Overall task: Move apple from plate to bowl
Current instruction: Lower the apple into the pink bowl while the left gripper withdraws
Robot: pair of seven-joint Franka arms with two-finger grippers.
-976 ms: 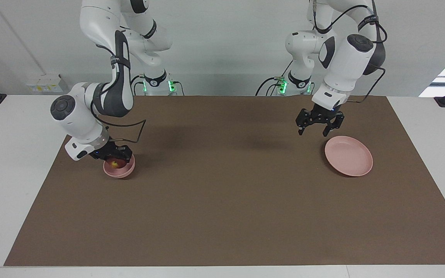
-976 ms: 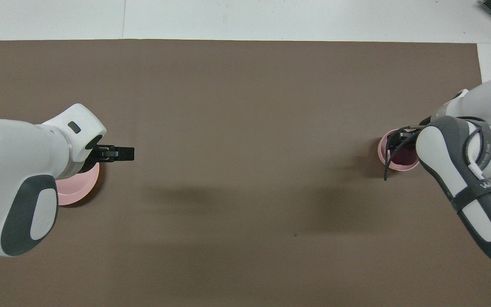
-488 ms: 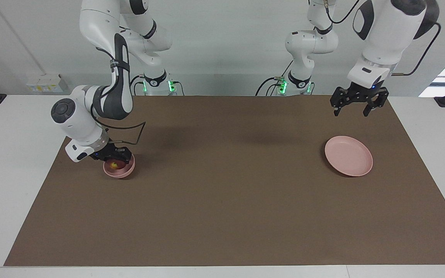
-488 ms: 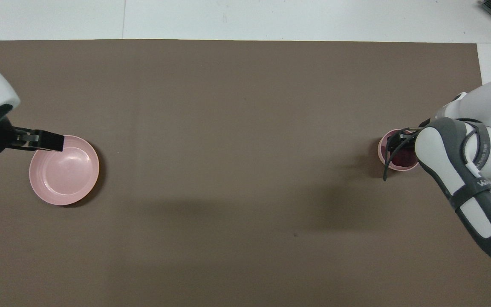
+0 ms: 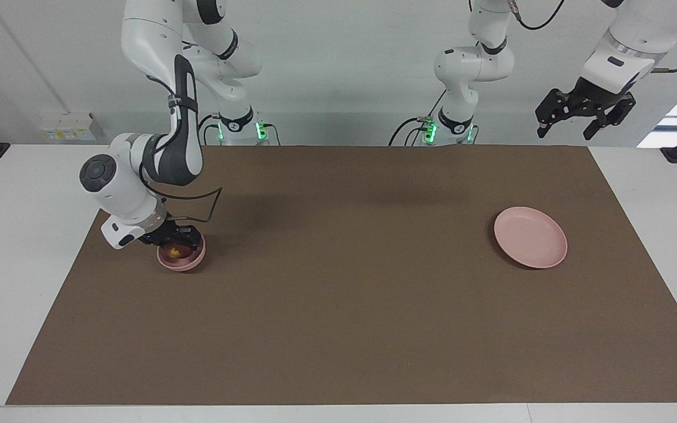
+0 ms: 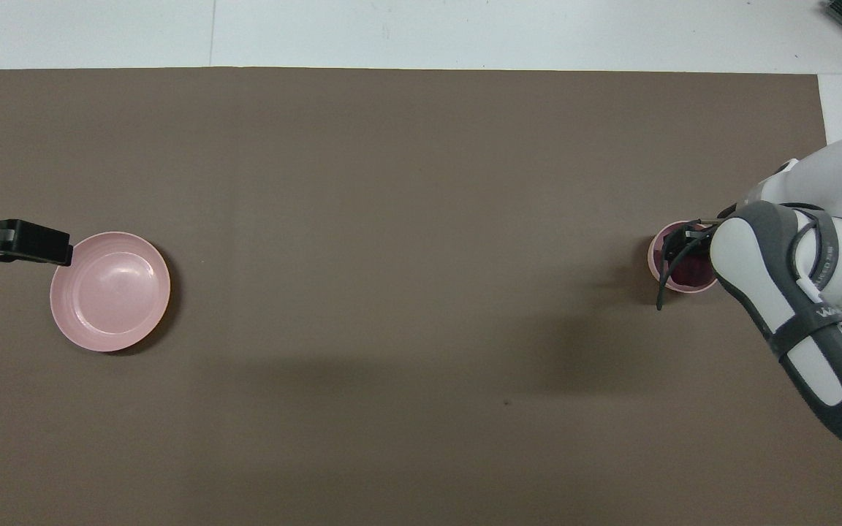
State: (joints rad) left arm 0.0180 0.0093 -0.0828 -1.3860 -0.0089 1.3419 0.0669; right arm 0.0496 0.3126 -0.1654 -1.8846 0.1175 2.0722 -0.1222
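Down in the bowl (image 5: 181, 258), right pincer (image 5: 175, 241) grips the apple (image 5: 174, 252); left pincer (image 5: 585, 111) gapes.

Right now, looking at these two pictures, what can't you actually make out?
- Whether the right gripper is gripping the apple in the bowl: facing view, its black body covers the fingertips.
- Most of the bowl's inside: overhead view, the right arm and its cable lie over it.
- The left gripper: overhead view, cut off by the picture's edge beside the plate.
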